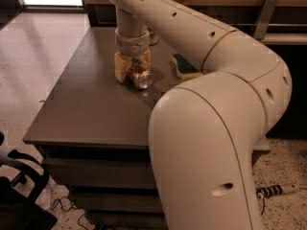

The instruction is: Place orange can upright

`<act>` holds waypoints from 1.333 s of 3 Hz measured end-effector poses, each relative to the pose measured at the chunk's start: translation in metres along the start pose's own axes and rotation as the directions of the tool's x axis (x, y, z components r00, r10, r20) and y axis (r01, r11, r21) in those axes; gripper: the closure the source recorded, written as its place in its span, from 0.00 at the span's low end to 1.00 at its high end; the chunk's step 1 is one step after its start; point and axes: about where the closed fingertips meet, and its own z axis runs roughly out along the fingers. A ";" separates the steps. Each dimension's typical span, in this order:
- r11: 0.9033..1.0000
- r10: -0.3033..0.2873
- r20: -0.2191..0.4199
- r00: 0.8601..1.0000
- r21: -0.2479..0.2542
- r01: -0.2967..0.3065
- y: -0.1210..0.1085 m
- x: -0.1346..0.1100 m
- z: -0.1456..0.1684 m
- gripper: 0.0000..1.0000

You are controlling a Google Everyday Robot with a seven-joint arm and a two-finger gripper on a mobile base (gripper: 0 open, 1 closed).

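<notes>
Orange can (140, 76) tilted, silver end toward camera, low over grey table (86, 104); gripper closing around sides, fingers (121, 67) still spread wider than can; green sponge (185, 67) seen nearby.

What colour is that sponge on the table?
Green over yellow, in the camera view; sponge lies beside the gripper at the orange can.

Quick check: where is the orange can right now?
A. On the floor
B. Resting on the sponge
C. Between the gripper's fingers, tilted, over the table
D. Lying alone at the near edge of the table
C: the orange can sits tilted, silver end showing, between the fingers of the gripper over the table, apart from the sponge.
</notes>
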 end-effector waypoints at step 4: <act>1.000 -0.001 0.008 1.000 -0.002 0.001 0.001 -0.004 0.000 1.00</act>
